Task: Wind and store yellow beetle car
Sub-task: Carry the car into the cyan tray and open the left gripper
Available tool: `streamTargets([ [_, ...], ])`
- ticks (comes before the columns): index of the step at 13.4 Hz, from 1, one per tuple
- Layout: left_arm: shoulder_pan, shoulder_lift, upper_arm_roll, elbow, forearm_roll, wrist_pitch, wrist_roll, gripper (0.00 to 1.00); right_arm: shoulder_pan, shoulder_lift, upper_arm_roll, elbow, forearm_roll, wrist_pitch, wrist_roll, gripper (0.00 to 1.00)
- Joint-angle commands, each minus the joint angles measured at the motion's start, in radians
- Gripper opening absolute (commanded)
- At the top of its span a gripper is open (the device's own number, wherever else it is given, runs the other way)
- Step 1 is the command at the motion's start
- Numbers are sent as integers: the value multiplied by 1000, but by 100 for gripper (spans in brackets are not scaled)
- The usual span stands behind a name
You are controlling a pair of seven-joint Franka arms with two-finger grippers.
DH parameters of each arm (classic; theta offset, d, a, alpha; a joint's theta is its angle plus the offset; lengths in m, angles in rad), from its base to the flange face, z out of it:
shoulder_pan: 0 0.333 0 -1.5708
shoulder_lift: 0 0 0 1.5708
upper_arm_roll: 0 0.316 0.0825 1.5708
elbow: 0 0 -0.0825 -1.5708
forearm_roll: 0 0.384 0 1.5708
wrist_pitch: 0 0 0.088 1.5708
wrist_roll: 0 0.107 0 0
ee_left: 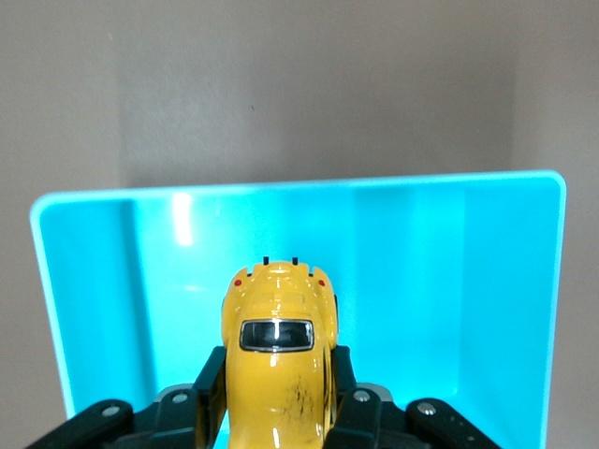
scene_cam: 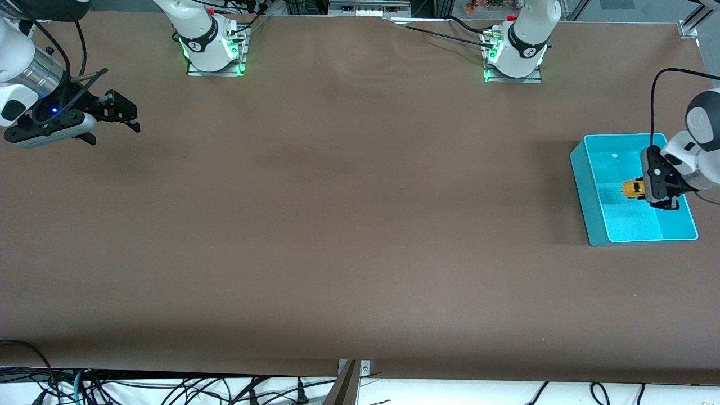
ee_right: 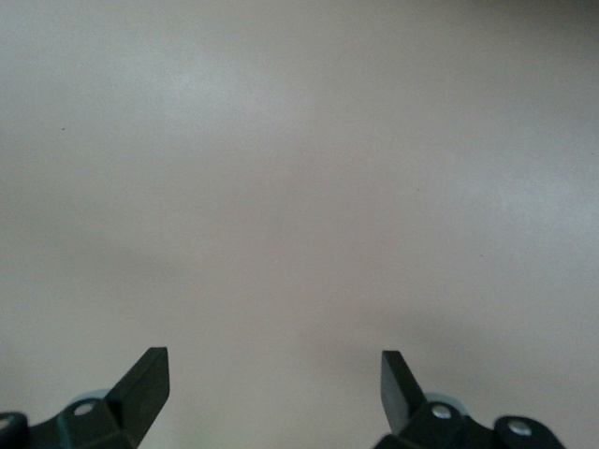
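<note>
Front view: a matte brown table [scene_cam: 349,225] carries one container, a turquoise plastic bin [scene_cam: 588,185], rectangular with rounded corners and smooth, glossy walls, set toward the left arm's end of the table. The left gripper [scene_cam: 638,190] is over the interior of this bin and is clamped on the yellow beetle car [scene_cam: 631,189].

Left wrist view: the yellow beetle car [ee_left: 279,365] has a rounded, glossy yellow body, a dark rectangular window framed in a lighter trim, two small red dots and two short dark studs at its visible end, and fine dark scuff marks on the paint. The black fingers [ee_left: 211,398] of the left gripper [ee_left: 279,412] press against both flanks of the body, one on each side, so the car sits between them with its visible end projecting past the fingertips toward the bin [ee_left: 449,271] wall. The car is held clear of the bin floor.

Right wrist view: the right gripper [ee_right: 273,379] shows two black, wedge-shaped fingertips spread well apart and holding nothing, with only bare table surface under them. In the front view the right gripper [scene_cam: 121,117] waits above the table at the right arm's end, well apart from the bin.
</note>
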Motion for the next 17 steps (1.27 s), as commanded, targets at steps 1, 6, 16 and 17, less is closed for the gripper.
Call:
streamTargets([
  [1, 16, 41, 32, -8, -7, 40, 26, 18, 4, 3, -3, 5, -14, -12, 10, 100],
  [6, 39, 139, 40, -71, -24, 241, 24, 19, 2, 4, -3, 7, -14, -15, 10, 100],
  [16, 26, 287, 37, -78, -73, 414, 23, 26, 2, 8, -3, 8, -14, -13, 10, 100],
  [17, 28, 293, 36, -78, -73, 417, 23, 28, 2, 9, -3, 10, -14, -12, 10, 100],
])
